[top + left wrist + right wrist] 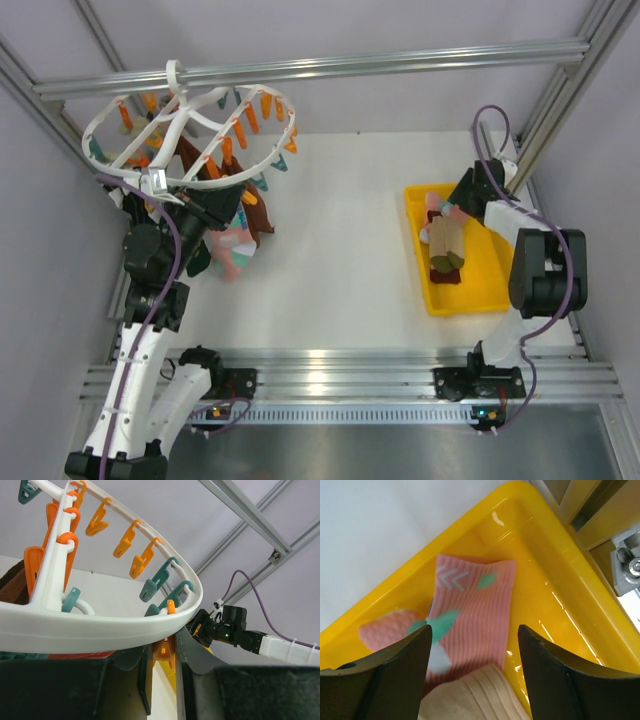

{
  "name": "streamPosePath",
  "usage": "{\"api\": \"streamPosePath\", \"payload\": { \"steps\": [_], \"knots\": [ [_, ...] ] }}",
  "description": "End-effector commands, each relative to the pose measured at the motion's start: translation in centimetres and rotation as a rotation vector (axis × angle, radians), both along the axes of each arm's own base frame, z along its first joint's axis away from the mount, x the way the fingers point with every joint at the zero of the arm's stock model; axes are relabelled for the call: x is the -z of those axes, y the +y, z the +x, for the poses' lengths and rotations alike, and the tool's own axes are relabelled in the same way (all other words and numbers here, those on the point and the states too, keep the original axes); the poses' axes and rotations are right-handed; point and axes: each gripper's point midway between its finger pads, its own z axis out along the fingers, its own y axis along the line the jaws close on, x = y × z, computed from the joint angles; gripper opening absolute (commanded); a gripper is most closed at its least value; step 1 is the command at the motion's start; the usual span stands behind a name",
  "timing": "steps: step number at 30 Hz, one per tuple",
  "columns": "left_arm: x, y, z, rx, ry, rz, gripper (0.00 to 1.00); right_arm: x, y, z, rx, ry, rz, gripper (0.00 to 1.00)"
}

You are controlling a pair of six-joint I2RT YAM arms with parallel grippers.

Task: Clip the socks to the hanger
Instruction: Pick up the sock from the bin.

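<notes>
Your hanger (190, 130) hangs at 10 o'clock on the table (340, 250), socks (238, 245) clipped at its 5 o'clock; the tray (490, 290) sits at 3 o'clock. The right gripper (474, 645) hovers spread, a pink sock (470, 600) directly between its fingers. The left gripper (163, 667) grips an orange clip (164, 650).
</notes>
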Motion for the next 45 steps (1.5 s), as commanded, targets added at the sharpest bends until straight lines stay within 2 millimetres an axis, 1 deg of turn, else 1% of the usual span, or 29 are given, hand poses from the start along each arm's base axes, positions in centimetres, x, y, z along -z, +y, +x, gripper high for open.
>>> {"api": "streamPosePath", "payload": {
  "steps": [1,2,3,4,5,7,8,10,11,14,16,17,19,20,25,27,28,30,31,32,33,34,36,38,40,41,42,43,45],
  "knots": [
    [-1.4,1.7,0.8,-0.098,-0.033,-0.013,0.0,-1.5,-2.5,2.9,0.108,-0.074,-0.031,0.68],
    [-1.3,1.7,0.9,-0.102,-0.029,-0.012,0.0,-1.6,-2.8,3.3,0.111,-0.075,-0.034,0.68],
    [-1.2,1.8,0.9,-0.108,-0.026,-0.013,0.0,-1.1,-2.9,3.3,0.105,-0.058,-0.031,0.68],
    [-1.1,1.9,1.0,-0.111,-0.023,-0.012,0.0,-0.2,-3.0,3.4,0.101,-0.039,-0.029,0.68],
    [-1.0,1.9,1.1,-0.111,-0.019,-0.011,0.0,0.0,-3.1,3.6,0.094,-0.034,-0.033,0.67],
    [-1.0,1.9,1.3,-0.117,-0.015,-0.004,0.0,1.0,-3.0,3.5,0.079,-0.01,-0.015,0.67],
    [-1.0,2.0,1.3,-0.121,-0.014,-0.001,0.0,1.3,-2.8,4.0,0.075,-0.013,0.01,0.66],
    [-1.1,2.1,1.4,-0.129,-0.015,0.009,0.0,2.2,-2.4,3.9,0.061,0.01,0.043,0.64],
    [-1.1,2.2,1.5,-0.132,-0.013,0.012,0.0,2.3,-2.3,4.0,0.066,0.013,0.049,0.62],
    [-1.2,2.2,1.6,-0.134,-0.01,0.011,0.0,3.0,-2.7,3.2,0.101,0.066,0.04,0.59],
    [-1.3,2.2,1.6,-0.134,-0.013,0.009,0.0,3.5,-2.7,2.5,0.105,0.095,0.04,0.57],
    [-1.3,2.2,1.6,-0.134,-0.011,0.009,0.0,4.0,-2.7,1.9,0.104,0.121,0.041,0.56],
    [-1.3,2.2,1.6,-0.135,-0.01,0.009,0.0,4.5,-2.6,1.2,0.103,0.146,0.046,0.55],
    [-1.3,2.2,1.5,-0.134,-0.011,0.009,0.0,4.9,-2.5,1.0,0.1,0.156,0.049,0.53],
    [-1.9,2.4,1.6,-0.146,-0.029,0.024,0.0,5.4,-2.3,0.7,0.07,0.194,0.048,0.47],
    [-2.1,2.5,1.5,-0.151,-0.035,0.026,0.0,5.8,-2.1,0.5,0.05,0.22,0.048,0.37],
    [-2.2,2.5,1.5,-0.152,-0.037,0.027,0.0,6.3,-2.2,0.0,0.047,0.249,0.048,0.31],
    [-2.1,2.4,1.5,-0.145,-0.034,0.026,0.0,6.7,-2.4,-0.2,0.036,0.273,0.049,0.27],
    [-2.1,2.4,1.6,-0.147,-0.032,0.023,0.0,6.9,-2.7,-0.5,0.037,0.285,0.058,0.21],
    [-2.2,2.5,1.6,-0.15,-0.034,0.021,0.0,7.2,-2.8,-0.7,0.024,0.295,0.058,0.1],
    [-2.1,2.5,1.6,-0.153,-0.034,0.024,0.0,7.3,-3.0,-0.8,0.019,0.303,0.054,0.07],
    [-2.2,2.6,1.7,-0.158,-0.036,0.026,0.0,7.1,-3.2,-0.6,0.009,0.3,0.039,0.0],
    [-2.3,2.6,1.6,-0.156,-0.041,0.025,0.0,6.6,-3.5,-0.6,-0.032,0.301,0.01,0.0],
    [-2.3,2.3,1.5,-0.143,-0.04,0.023,0.0,5.0,-3.4,0.0,-0.069,0.252,-0.003,0.0],
    [-2.0,2.3,1.5,-0.139,-0.033,0.018,0.0,3.2,-2.8,0.6,-0.113,0.191,0.003,0.0],
    [-2.0,2.2,1.5,-0.133,-0.033,0.019,0.0,1.2,-2.6,0.9,-0.142,0.136,-0.007,0.0],
    [-1.8,2.1,1.5,-0.131,-0.028,0.019,0.0,-0.3,-2.1,1.6,-0.168,0.084,0.002,0.0],
    [-1.8,2.1,1.5,-0.13,-0.029,0.017,0.0,-2.6,-1.5,1.9,-0.2,0.022,0.011,0.0],
    [-1.7,2.1,1.4,-0.126,-0.029,0.018,0.0,-5.3,-0.6,2.4,-0.257,-0.058,0.018,0.0]
  ]
}}
